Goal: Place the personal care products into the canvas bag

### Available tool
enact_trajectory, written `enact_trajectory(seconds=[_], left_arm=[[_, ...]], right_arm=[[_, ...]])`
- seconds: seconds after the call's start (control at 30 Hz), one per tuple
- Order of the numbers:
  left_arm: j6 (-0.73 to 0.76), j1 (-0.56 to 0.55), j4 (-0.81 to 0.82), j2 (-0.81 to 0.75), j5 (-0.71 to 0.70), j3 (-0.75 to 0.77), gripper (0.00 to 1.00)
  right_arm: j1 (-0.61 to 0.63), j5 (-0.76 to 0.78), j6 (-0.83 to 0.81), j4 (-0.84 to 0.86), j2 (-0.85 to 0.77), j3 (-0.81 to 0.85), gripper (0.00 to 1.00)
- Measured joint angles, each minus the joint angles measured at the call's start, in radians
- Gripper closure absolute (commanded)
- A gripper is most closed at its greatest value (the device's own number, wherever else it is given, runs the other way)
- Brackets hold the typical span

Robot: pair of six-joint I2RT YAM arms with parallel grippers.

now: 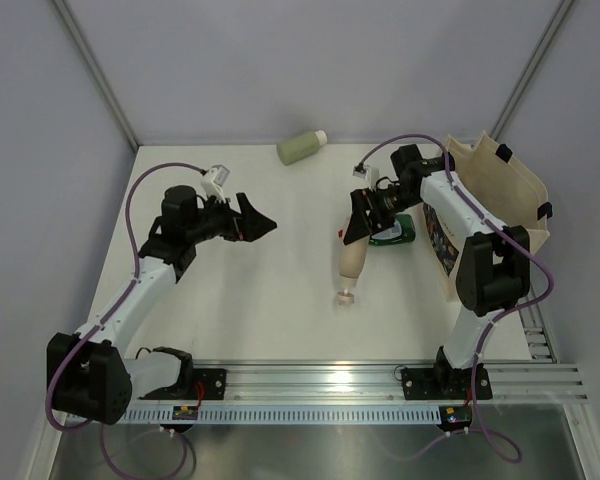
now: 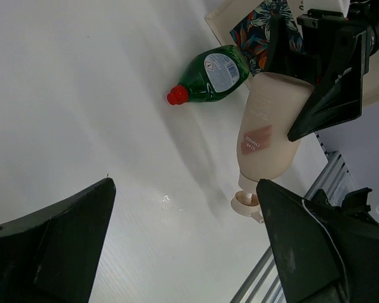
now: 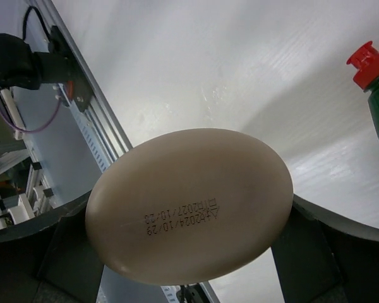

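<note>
Beige bottle (image 1: 354, 262) clamped near its base in the right gripper (image 1: 363, 225), one black finger on each narrow side. Tilted, base up at the fingers, neck and pale round cap down toward the near edge of the white table (image 1: 250, 310). Cap very close to the tabletop; impossible to tell whether touching.

Smooth and tan-cream, wide at the base and tapering to a narrow neck. From the left wrist, a reddish-brown label patch with pale lettering partway down the body. From the right wrist, an oval base filling most of the view, with a small dark date code printed across it.

Just beyond it, lying on its side: green bottle (image 2: 211, 76), clear dark green with a white and blue label, red cap (image 2: 176, 95) pointing away from the canvas bag (image 1: 500, 185) and body just beside the bag's printed panel.

Bag upright at the far right of the table, mouth open upward, dark handle tabs on the rim, dark floral picture panel facing the arms.

Sage-green cylinder (image 1: 302, 147) on its side near the far wall, pale cap to the right, well apart from both arms.

Left gripper (image 1: 260, 225) at left of centre, jaws spread wide, nothing between them, pointing toward the beige bottle.
</note>
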Motion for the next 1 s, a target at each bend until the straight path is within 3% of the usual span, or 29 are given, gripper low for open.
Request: enact_trajectory(seconds=[0.53, 0.77, 1.0], left_arm=[[-0.016, -0.134, 0.054, 0.145, 0.070, 0.055, 0.01], [-0.016, -0.134, 0.055, 0.145, 0.076, 0.120, 0.01], [-0.015, -0.134, 0.053, 0.145, 0.080, 0.130, 0.01]], right_arm=[[-0.070, -0.197, 0.272, 0.139, -0.072, 0.003, 1.00], [-0.209, -0.290, 0.470, 0.214, -0.115, 0.075, 1.00], [-0.430, -0.378, 0.718, 0.393, -0.216, 0.104, 1.00]])
